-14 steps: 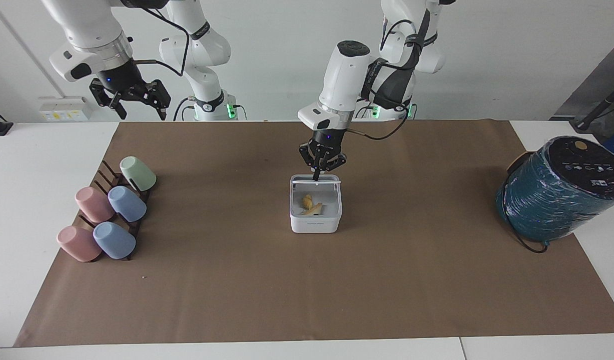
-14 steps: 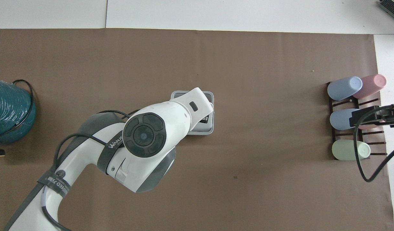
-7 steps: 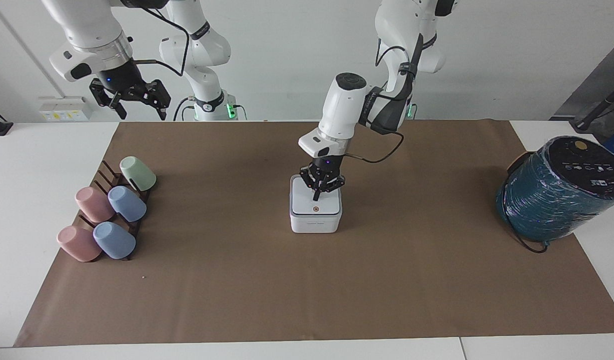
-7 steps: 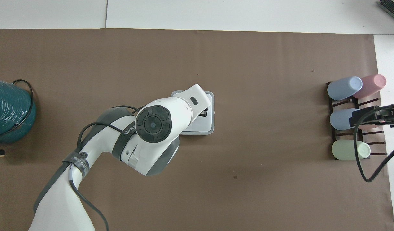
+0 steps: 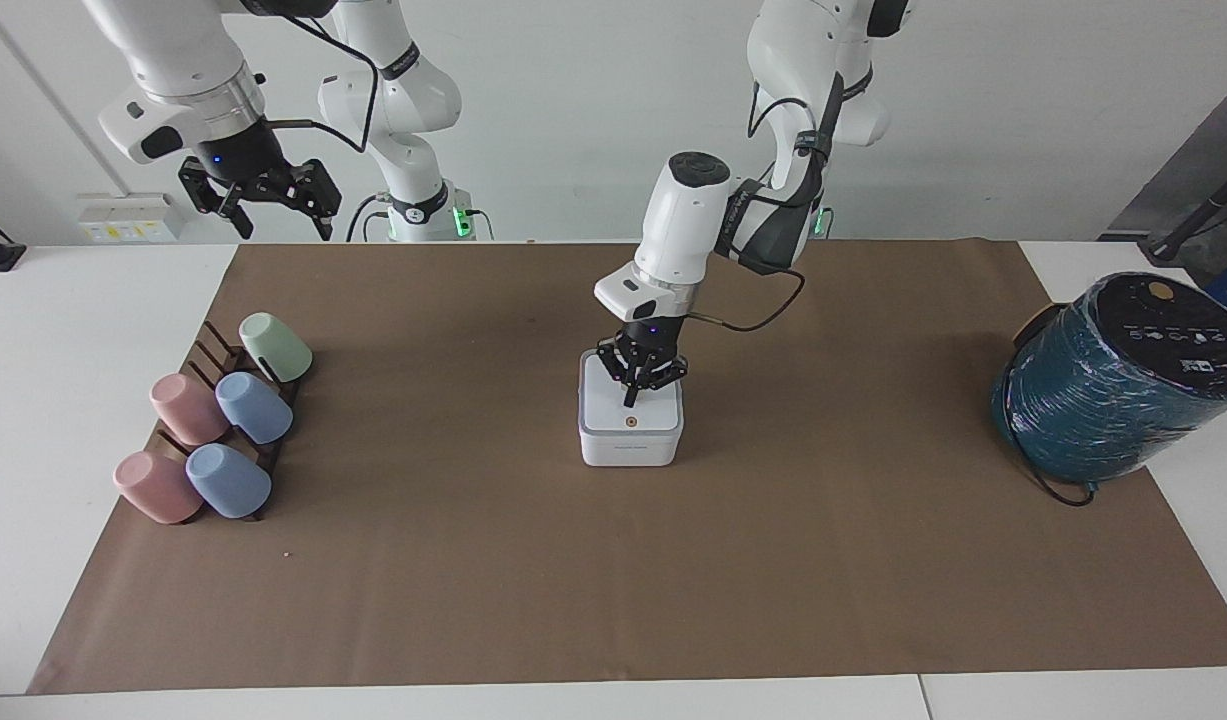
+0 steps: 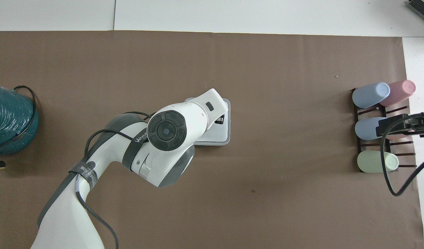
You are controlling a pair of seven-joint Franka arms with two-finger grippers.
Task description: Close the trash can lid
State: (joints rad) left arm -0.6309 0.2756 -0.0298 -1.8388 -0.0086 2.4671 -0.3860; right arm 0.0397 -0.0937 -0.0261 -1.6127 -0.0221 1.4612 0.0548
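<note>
Your right hand (image 5: 268,205) waits raised over the right arm's end of the surface (image 5: 473,560), above the cup rack (image 5: 218,425), fingers spread. At the middle sits the trash can (image 5: 630,450), its lid (image 5: 613,408) down flat. Your left hand (image 5: 630,398), fingers pressed together, points onto the lid, just above it. The teal cylinder (image 5: 1113,380) lies at the left arm's end.
</note>
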